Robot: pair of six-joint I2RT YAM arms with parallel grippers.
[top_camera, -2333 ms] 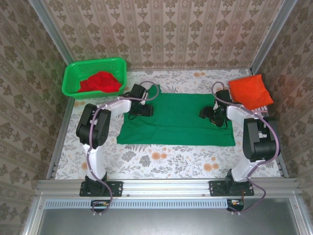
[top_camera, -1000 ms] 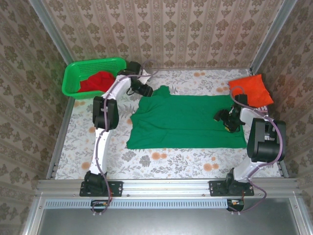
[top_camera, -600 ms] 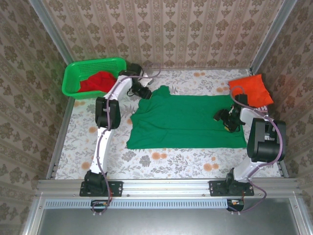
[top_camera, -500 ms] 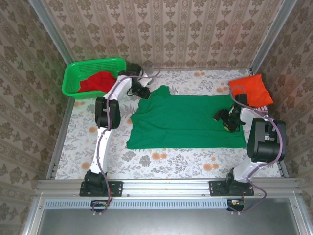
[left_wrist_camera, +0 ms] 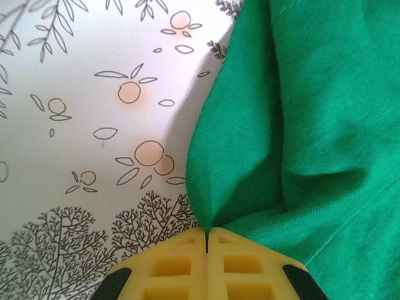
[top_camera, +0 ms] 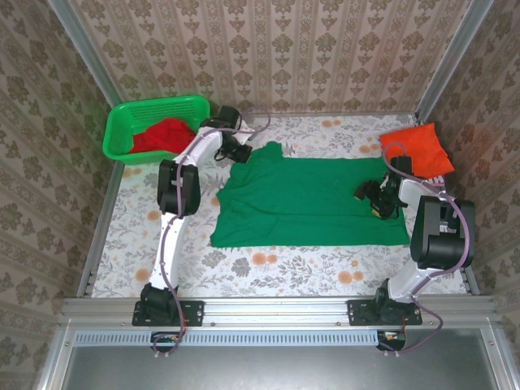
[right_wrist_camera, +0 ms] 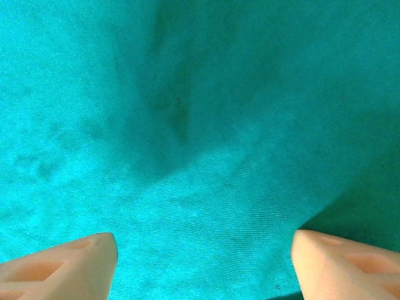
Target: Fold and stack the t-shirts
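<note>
Green shirt (top_camera: 313,203) spread mid-table, unfolded; near hem straight, far-left corner drawn up. Judged: fold barely begun, no crease yet.
Right gripper (top_camera: 375,197) low over shirt's right part, jaws wide, nothing held; right arm bent back, elbow near.
Left gripper (top_camera: 241,153) pinched tight on shirt's far-left corner, pads (left_wrist_camera: 178,265) meeting on cloth edge; left arm stretched far forward.
Far right: orange shirt (top_camera: 417,151) folded, looks done.
Far left: red shirt (top_camera: 165,135) crumpled in basket (top_camera: 154,106), left to do.
</note>
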